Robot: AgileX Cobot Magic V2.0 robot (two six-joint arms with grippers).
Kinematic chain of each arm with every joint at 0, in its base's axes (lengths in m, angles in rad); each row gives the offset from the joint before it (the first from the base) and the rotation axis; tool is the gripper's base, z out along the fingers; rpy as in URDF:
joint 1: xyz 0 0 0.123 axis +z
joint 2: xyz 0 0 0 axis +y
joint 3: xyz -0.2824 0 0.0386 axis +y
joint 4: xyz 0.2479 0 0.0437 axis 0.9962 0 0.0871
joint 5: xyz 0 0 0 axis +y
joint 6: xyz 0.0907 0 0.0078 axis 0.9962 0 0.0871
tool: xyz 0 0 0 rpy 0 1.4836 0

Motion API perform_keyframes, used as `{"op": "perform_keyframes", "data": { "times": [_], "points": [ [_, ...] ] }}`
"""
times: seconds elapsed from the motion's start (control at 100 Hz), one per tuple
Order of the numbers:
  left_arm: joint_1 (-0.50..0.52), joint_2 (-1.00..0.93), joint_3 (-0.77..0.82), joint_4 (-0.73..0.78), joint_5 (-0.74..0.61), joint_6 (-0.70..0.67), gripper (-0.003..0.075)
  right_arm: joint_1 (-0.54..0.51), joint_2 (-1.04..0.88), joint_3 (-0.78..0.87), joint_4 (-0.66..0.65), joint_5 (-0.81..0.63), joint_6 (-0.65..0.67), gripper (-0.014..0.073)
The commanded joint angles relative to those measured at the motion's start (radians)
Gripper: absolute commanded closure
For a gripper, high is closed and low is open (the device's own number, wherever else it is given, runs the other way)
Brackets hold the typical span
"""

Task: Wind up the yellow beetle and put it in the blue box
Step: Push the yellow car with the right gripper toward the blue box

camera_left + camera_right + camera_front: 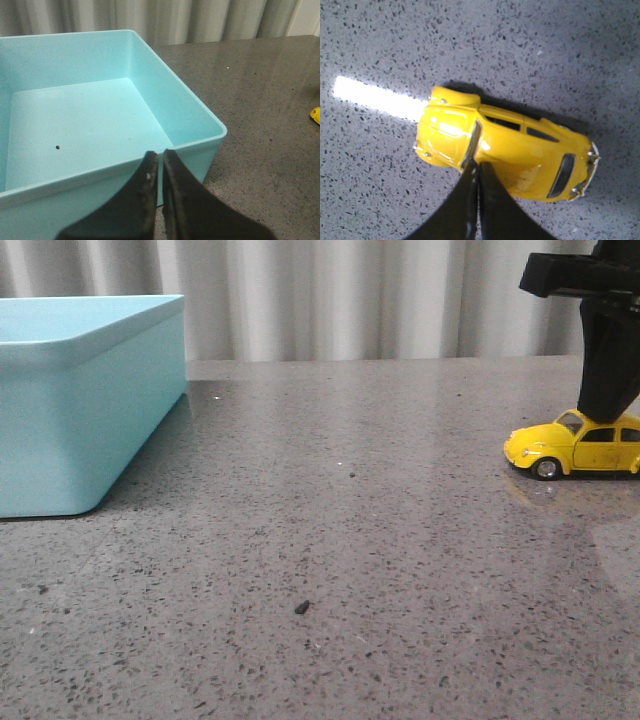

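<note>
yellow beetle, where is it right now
The yellow beetle sits on the table at the far right of the front view, directly under the right gripper, well apart from the blue box on the left.

Black tapered jaws (matte, scuffed)

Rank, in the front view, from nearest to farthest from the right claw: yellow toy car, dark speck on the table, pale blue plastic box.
1. Yellow toy car, directly under the right claw, far right.
2. Dark speck, centre, near the camera.
3. Pale blue plastic box, far left.
</note>
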Motion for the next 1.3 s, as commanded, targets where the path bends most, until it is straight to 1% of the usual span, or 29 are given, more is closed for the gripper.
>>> {"op": "perform_keyframes", "data": {
  "times": [0.0,0.22,0.41,0.46,0.65,0.81,0.92,1.04,1.29],
  "points": [
    [-0.008,0.017,-0.024,-0.014,-0.069,0.003,0.0741,-0.021,-0.016,-0.019,-0.029,-0.013,-0.002,0.0634],
    [-0.008,0.017,-0.024,-0.014,-0.069,0.003,0.0741,-0.088,-0.016,0.015,-0.069,0.007,-0.002,0.0634],
    [-0.008,0.017,-0.024,-0.014,-0.069,0.003,0.0741,-0.136,-0.016,0.053,-0.186,0.03,0.049,0.0634],
    [-0.008,0.017,-0.024,-0.014,-0.069,0.003,0.0741,-0.141,-0.016,0.053,-0.199,0.032,0.049,0.0634],
    [-0.008,0.017,-0.024,-0.014,-0.069,0.003,0.0741,-0.145,-0.018,0.053,-0.201,0.026,0.051,0.0634],
    [-0.008,0.017,-0.024,-0.014,-0.069,0.003,0.0741,-0.145,-0.058,0.015,-0.2,0.012,0.051,0.0634],
    [-0.008,0.017,-0.024,-0.014,-0.065,0.003,0.0741,-0.121,-0.149,-0.022,-0.2,-0.015,0.051,0.0634],
    [-0.008,0.017,-0.024,-0.018,-0.061,0.003,0.0741,-0.085,-0.269,-0.036,-0.186,-0.076,0.051,0.0634],
    [-0.008,0.017,-0.024,-0.018,-0.061,0.003,0.0741,0.041,-0.52,-0.02,-0.156,-0.224,0.051,0.0634]
  ]
}}
